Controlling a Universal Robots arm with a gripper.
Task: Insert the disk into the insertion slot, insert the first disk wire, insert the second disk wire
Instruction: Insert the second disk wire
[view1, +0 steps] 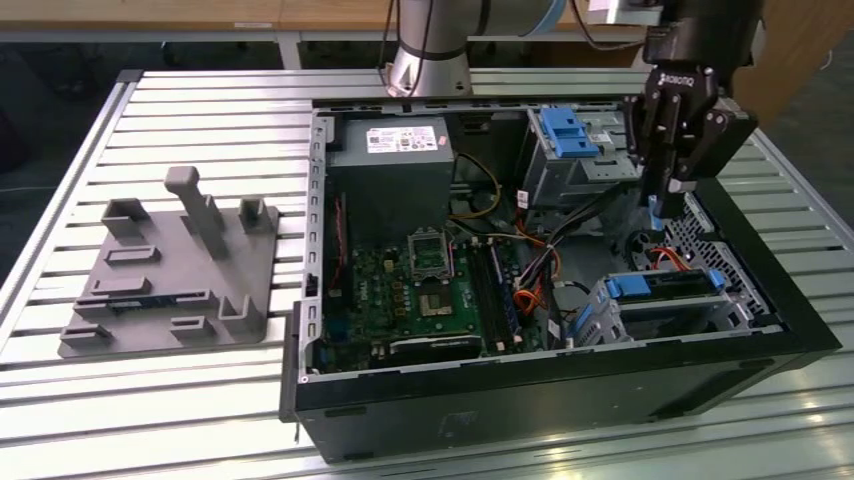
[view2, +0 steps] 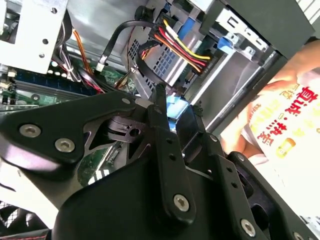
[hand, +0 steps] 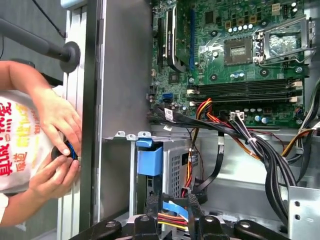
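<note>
In the exterior view the disk (view1: 667, 292) lies in its blue carrier inside the insertion slot (view1: 603, 318), the low silver cage at the case's front right. My gripper (view1: 661, 212) hangs just above and behind it, shut on the blue connector (view1: 655, 208) of a disk wire. Both wrist views show that blue connector (view2: 175, 107) (hand: 175, 208) pinched between the black fingers (view2: 159, 100). A second bundle with yellow, red and black leads (view2: 175, 42) runs toward the cage beyond the fingertips. The carrier's blue end (hand: 150, 160) sits against the case wall.
A taller silver cage with a blue clip (view1: 567, 130) stands at the back right. The motherboard (view1: 414, 290) and power supply (view1: 387, 150) fill the case's left. Black cable bundles (hand: 240, 135) cross beside the gripper. A person's hands (hand: 55, 145) are just outside the case wall. A grey fixture (view1: 174, 270) lies on the table.
</note>
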